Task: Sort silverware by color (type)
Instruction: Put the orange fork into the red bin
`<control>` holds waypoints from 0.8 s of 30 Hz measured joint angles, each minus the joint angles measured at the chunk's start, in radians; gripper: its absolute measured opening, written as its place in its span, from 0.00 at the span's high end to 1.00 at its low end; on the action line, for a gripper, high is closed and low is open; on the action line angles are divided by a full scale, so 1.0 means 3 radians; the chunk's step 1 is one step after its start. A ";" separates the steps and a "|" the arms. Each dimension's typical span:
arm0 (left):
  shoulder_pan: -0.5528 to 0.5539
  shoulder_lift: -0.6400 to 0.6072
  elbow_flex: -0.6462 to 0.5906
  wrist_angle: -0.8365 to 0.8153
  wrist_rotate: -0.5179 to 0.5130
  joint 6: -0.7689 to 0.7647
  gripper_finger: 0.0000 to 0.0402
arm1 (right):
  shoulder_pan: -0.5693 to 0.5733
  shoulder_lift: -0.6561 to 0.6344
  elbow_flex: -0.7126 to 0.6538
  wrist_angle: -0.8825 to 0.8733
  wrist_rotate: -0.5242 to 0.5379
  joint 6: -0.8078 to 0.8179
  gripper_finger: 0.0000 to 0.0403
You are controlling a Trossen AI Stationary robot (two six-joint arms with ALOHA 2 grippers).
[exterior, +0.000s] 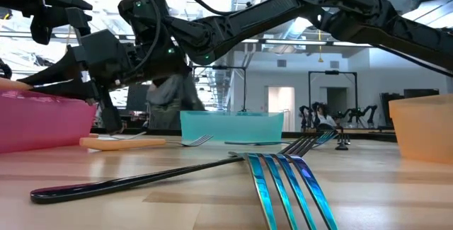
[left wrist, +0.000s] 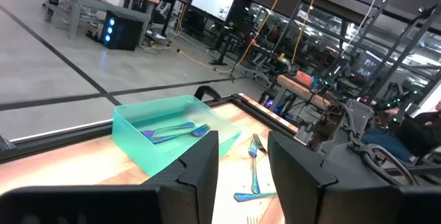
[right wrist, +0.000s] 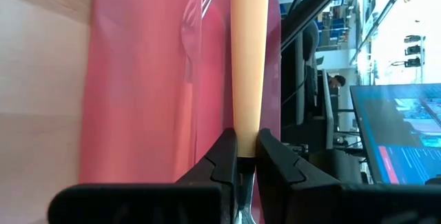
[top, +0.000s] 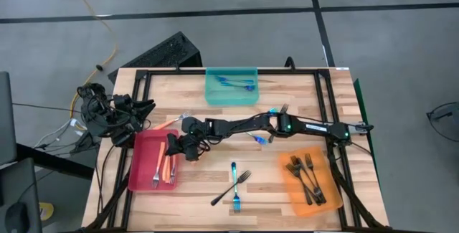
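Left of centre in the high view, the right gripper (right wrist: 247, 156) clenches an orange-handled fork (right wrist: 249, 58) over the flat red plastic tray (top: 143, 168). The left gripper (left wrist: 242, 156), at the frame's left edge, hangs released.

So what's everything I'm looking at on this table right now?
Table: one, light wood.
Teal tray: one, far middle, holding two blue forks.
Red tray: one, front left, holding at least two orange-handled forks.
Orange tray: one, front right, holding several dark forks.
Loose forks: a dark fork and a blue fork crossed at the front middle; one orange-handled fork behind the red tray; a few more under the right arm.
Left gripper: parked at the left edge, jaws open.
Right gripper: over the red tray, jaws shut on an orange handle.
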 joint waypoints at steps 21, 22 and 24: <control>0.0000 0.0000 0.0000 0.0000 0.0001 0.0000 0.72 | 0.0008 0.0012 -0.0008 0.0129 -0.0042 0.0119 0.82; 0.0000 0.0000 0.0000 0.0000 0.0001 0.0000 0.72 | 0.0006 0.0013 -0.0008 0.0154 -0.0041 0.0161 0.82; 0.0001 0.0000 0.0000 0.0000 0.0001 0.0000 0.72 | 0.0004 0.0014 -0.0010 0.0201 -0.0042 0.0227 0.82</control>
